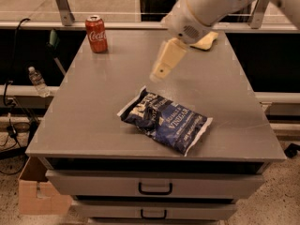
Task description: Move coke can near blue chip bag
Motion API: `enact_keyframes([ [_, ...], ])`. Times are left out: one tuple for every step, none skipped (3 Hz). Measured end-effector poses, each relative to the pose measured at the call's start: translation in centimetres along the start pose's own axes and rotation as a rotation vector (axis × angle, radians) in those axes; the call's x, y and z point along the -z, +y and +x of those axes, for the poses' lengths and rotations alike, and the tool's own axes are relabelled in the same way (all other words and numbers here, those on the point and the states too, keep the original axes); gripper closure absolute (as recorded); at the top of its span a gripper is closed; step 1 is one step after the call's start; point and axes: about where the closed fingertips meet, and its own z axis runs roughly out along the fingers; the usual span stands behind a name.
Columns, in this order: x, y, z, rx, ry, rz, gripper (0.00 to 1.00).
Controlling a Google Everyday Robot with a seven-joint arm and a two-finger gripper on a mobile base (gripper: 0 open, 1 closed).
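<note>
The red coke can (96, 34) stands upright at the far left corner of the grey table (89, 111). The navy blue chip bag (166, 121) lies flat near the table's front middle, with white lettering on top. My gripper (158, 75) hangs from the white arm above the table's middle. It is just behind the bag's far end and well to the right of the can. It holds nothing that I can see.
A yellow sponge (206, 41) lies at the far right of the table, partly behind my arm. Drawers with black handles (155, 189) sit under the top. A water bottle (37, 81) and a cardboard box (40, 196) are on the left.
</note>
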Motion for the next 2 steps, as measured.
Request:
enact_keyframes([
  [-3.6, -3.5, -2.7, -0.046, -0.085, 0.045, 0.00],
  [-7.4, -6.4, -5.1, -0.113, -0.169, 0.074, 0.00],
])
